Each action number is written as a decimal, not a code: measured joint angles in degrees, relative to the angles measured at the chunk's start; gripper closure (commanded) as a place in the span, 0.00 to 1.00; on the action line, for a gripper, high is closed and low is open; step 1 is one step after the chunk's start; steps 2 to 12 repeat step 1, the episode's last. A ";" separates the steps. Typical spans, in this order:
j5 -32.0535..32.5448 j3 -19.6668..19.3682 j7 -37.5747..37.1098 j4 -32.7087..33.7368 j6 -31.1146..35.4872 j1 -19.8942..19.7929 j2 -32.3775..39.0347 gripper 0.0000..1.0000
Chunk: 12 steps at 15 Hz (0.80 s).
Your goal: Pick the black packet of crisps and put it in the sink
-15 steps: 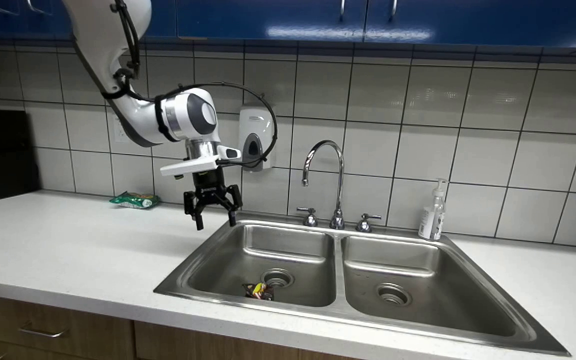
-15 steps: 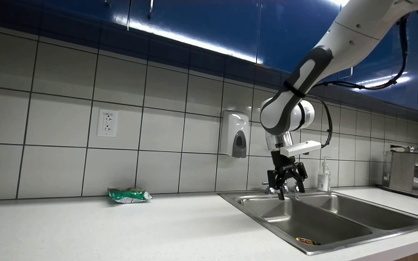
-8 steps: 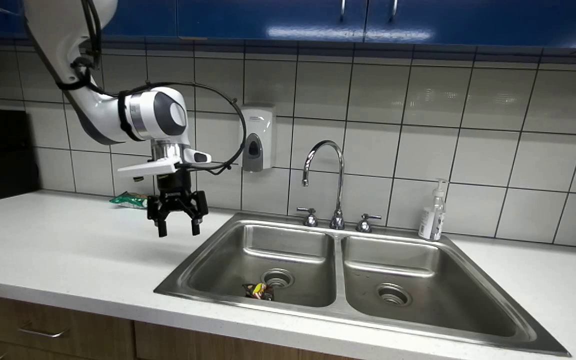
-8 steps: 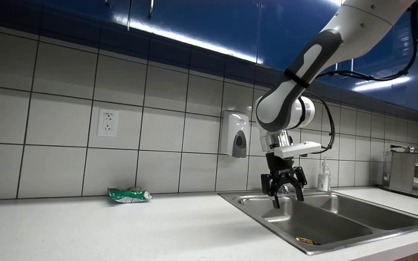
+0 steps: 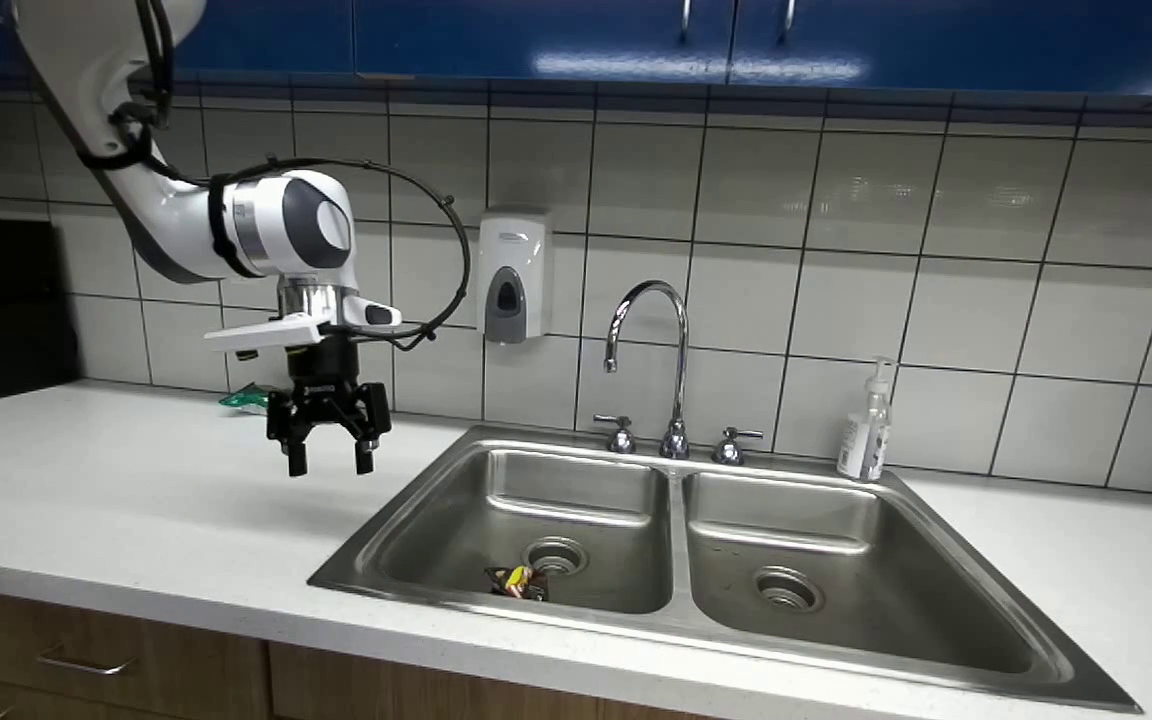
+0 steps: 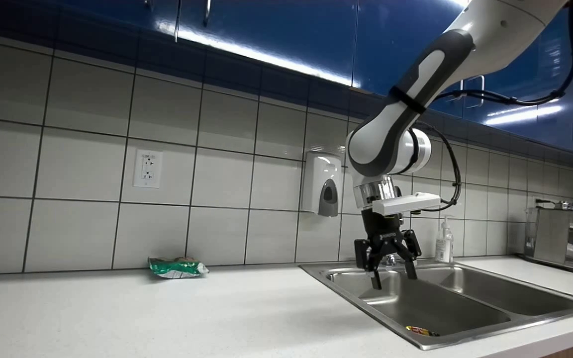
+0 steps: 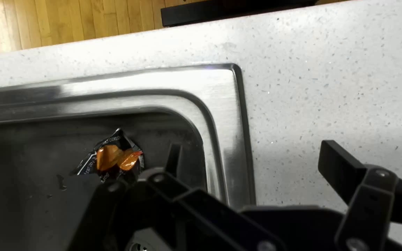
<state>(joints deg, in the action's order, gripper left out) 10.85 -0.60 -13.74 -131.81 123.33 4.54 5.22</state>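
The black packet of crisps (image 5: pixel 517 582), with a yellow-orange print, lies on the floor of the basin by the front wall of the steel sink (image 5: pixel 361 565). In an exterior view the sink rim hides most of the packet (image 6: pixel 422 331). In the wrist view the packet (image 7: pixel 112 157) lies left of the fingers, partly hidden by the gripper's links. My gripper (image 5: pixel 331 466) is open and empty, well above the counter near the sink's left edge. Its fingers are wide apart in the wrist view (image 7: pixel 251 150), with the sink's corner and rim below between them.
A green packet (image 6: pixel 178 268) lies on the counter against the tiled wall. A chrome faucet (image 5: pixel 681 370) and a soap bottle (image 5: pixel 866 430) stand behind the sink. A soap dispenser (image 5: pixel 514 280) hangs on the wall. Blue cabinets (image 5: pixel 541 40) are overhead.
The open gripper has moved left and slightly down in an exterior view, away from the faucet side and toward the counter's front. It now hides part of the green packet. The black packet has not moved.
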 measured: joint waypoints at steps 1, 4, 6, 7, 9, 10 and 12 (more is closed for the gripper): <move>0.00 0.00 -0.01 -0.01 0.00 0.00 0.00 0.00; 0.00 0.00 -0.01 -0.01 0.00 0.00 0.00 0.00; 0.00 0.00 -0.01 -0.01 0.00 0.00 0.00 0.00; 0.00 0.00 -0.01 -0.01 0.00 0.00 0.00 0.00; 0.00 0.00 -0.01 -0.01 0.00 0.00 0.00 0.00; 0.00 0.00 -0.01 -0.01 0.00 0.00 0.00 0.00; 0.00 0.00 -0.01 -0.01 0.00 0.00 0.00 0.00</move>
